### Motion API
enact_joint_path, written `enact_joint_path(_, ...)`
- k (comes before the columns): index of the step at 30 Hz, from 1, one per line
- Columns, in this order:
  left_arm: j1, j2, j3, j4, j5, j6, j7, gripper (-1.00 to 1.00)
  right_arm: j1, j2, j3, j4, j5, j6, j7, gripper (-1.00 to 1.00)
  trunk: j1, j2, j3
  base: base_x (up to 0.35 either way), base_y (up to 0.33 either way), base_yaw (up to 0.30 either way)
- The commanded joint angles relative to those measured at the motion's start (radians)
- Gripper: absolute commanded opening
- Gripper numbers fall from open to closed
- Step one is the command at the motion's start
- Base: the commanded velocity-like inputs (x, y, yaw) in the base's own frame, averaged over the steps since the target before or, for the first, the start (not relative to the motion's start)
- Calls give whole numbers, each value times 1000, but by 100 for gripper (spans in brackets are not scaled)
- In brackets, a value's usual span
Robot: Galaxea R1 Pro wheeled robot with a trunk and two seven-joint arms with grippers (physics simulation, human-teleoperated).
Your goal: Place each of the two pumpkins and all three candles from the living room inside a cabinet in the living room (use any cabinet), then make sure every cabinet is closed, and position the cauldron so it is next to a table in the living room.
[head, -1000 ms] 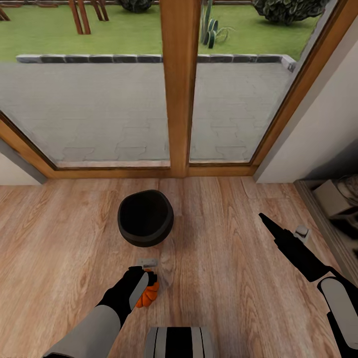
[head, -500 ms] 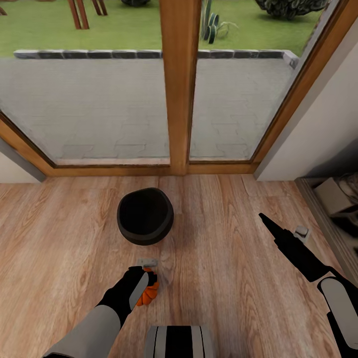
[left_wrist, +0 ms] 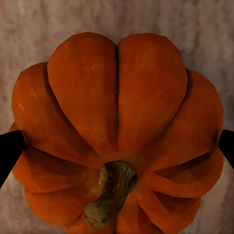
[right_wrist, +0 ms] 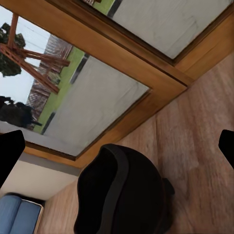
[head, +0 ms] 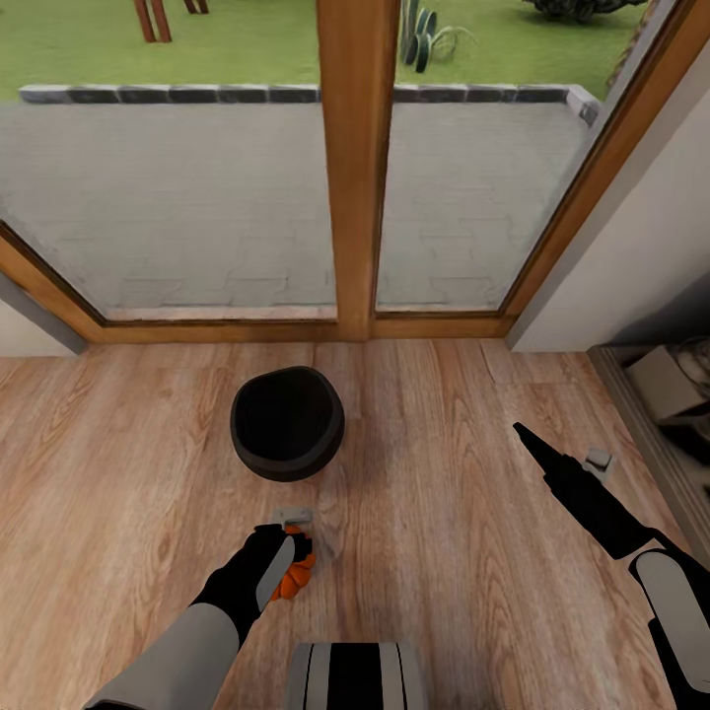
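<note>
An orange ribbed pumpkin (head: pixel 296 580) lies on the wooden floor close in front of me. My left gripper (head: pixel 282 558) reaches down over it, open. In the left wrist view the pumpkin (left_wrist: pixel 117 117) with its short stem sits between the two dark fingertips (left_wrist: pixel 9 153), which stand at its flanks. The black cauldron (head: pixel 287 424) stands on the floor a short way beyond the pumpkin, mouth up. My right gripper (head: pixel 521 434) hovers open over bare floor to the right, and its wrist view looks at the cauldron (right_wrist: pixel 122 195). Candles, cabinet and table are out of view.
A glass patio door with a wide wooden frame (head: pixel 352 168) closes off the floor just behind the cauldron. A pale wall and a low shelf with boxes (head: pixel 666 390) stand at the right. A blue sofa corner (right_wrist: pixel 17 214) shows in the right wrist view.
The room has slid slightly, so the camera moved. Both arms keep their places in the picture, while the pumpkin and the cauldron slid slightly up it with the floor.
</note>
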Motion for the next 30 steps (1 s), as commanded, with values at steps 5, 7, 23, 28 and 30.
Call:
enact_joint_path(5, 0, 0, -2, 23, 6, 5, 11, 100, 0, 0, -1, 0, -8, 8, 0, 100, 0, 0, -1, 0, 0, 0)
enact_joint_path(7, 0, 0, -2, 23, 6, 5, 11, 100, 0, 0, -1, 0, -8, 8, 0, 100, 0, 0, -1, 0, 0, 0)
enact_joint_path(23, 0, 0, 1, 1, 7, 7, 11, -100, 0, 0, -1, 0, -11, 8, 0, 100, 0, 0, -1, 0, 0, 0)
enact_joint_path(28, 0, 0, 0, 1, 7, 6, 10, -100, 0, 0, -1, 0, -11, 8, 0, 100, 0, 0, -1, 0, 0, 0)
enact_joint_path(30, 0, 0, -1, -1, 7, 5, 10, -100, 0, 0, -1, 0, -11, 8, 0, 100, 0, 0, -1, 0, 0, 0)
